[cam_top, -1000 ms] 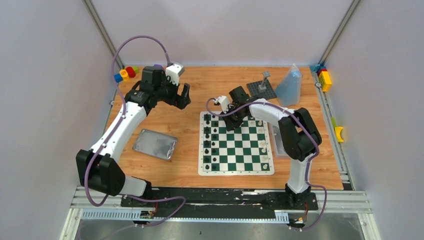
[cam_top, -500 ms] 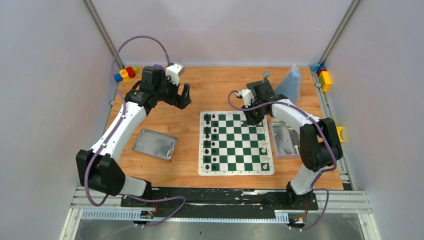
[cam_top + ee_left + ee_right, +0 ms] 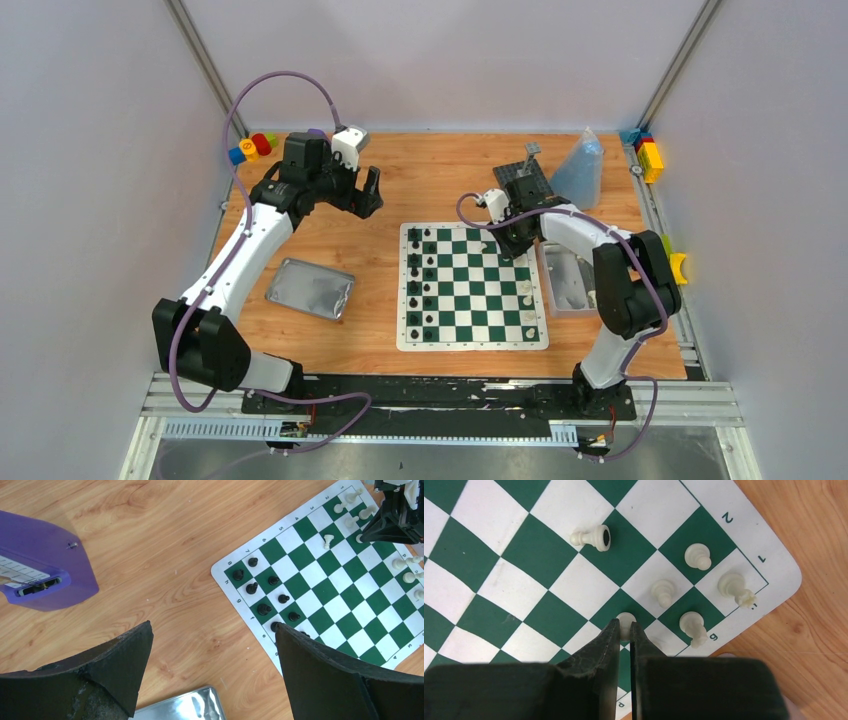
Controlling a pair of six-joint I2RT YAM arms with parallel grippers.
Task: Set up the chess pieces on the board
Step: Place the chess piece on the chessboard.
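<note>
As my right end effector [image 3: 625,630] pinches a cream plastic pawn [image 3: 626,619] upright, its square on the green-and-white checkered board [image 3: 549,595] lies straight below, beside standing cream pieces [image 3: 664,592].

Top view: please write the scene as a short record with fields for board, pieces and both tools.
board: flat on table
black pieces: two rows along left edge
white pieces: several upright near right edge
fallen pawn: white, lying on board
left tool: open, above table, beside board
right tool: shut on held piece, white, over far right corner
</note>
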